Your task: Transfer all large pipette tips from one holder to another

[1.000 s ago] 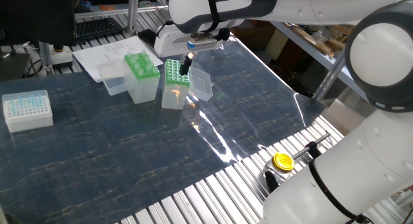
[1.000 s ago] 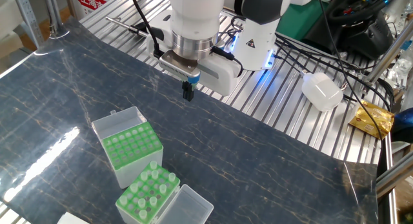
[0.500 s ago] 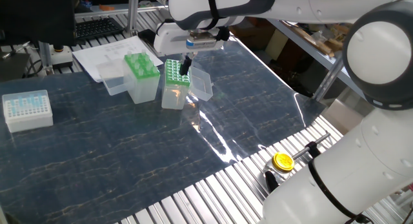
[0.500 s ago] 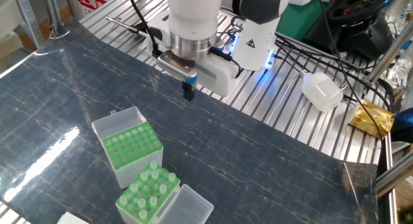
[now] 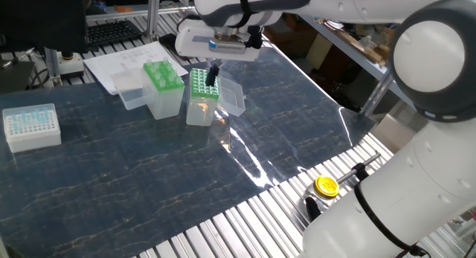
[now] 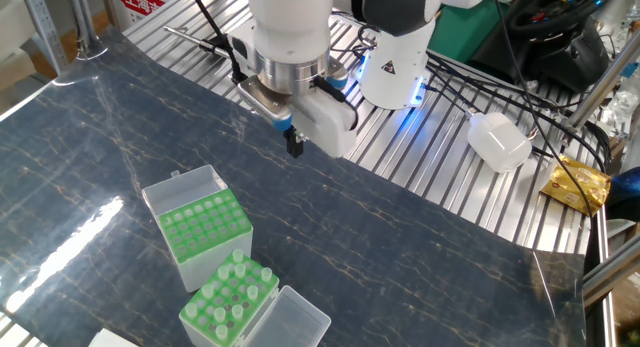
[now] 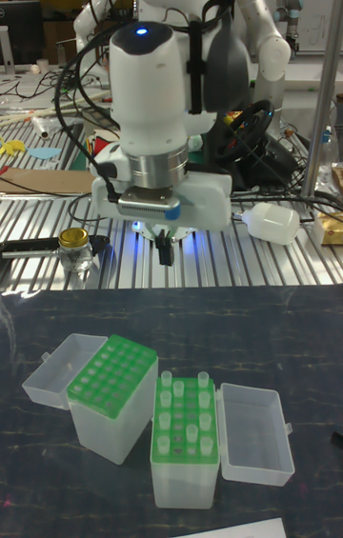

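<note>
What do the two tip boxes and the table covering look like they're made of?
Both tip boxes: translucent, frosted plastic, by their milky see-through walls and hinged lids, with opaque green plastic racks on top. Table covering: probably a glossy dark sheet printed in a marble pattern; it shows glare and lies over ribbed metal.

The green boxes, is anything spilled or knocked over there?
No, nothing stands out. Both green racks stand upright with lids flipped open, the large pipette tips sit in their holes, and the gripper hangs above the table.
</note>
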Robot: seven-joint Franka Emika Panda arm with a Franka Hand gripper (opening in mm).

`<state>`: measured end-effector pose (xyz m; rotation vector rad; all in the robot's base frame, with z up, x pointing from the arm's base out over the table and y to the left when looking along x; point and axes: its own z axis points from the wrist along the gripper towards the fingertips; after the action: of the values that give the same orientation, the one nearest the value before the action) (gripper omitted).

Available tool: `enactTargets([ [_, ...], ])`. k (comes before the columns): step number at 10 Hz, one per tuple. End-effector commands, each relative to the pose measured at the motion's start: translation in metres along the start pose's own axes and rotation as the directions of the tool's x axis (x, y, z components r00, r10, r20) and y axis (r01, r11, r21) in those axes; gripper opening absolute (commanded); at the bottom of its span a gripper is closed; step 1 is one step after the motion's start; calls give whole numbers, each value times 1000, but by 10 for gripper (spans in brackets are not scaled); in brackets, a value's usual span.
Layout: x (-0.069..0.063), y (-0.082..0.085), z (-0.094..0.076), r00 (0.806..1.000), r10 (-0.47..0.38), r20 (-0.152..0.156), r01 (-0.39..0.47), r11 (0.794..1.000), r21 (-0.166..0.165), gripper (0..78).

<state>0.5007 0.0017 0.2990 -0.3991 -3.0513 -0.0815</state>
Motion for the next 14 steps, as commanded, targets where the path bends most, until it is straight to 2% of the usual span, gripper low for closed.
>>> enactTargets([
  [1,-11,16,-8,993,118,-27,-119,992,-34,0],
  [5,-15,24,-8,991,130,-24,-131,991,-36,0],
  [9,-24,29,-1,991,135,-3,-135,989,-53,0],
  [11,-24,30,0,989,146,-4,-146,988,-53,0],
  [14,-24,30,1,989,148,15,-147,988,-56,0],
])
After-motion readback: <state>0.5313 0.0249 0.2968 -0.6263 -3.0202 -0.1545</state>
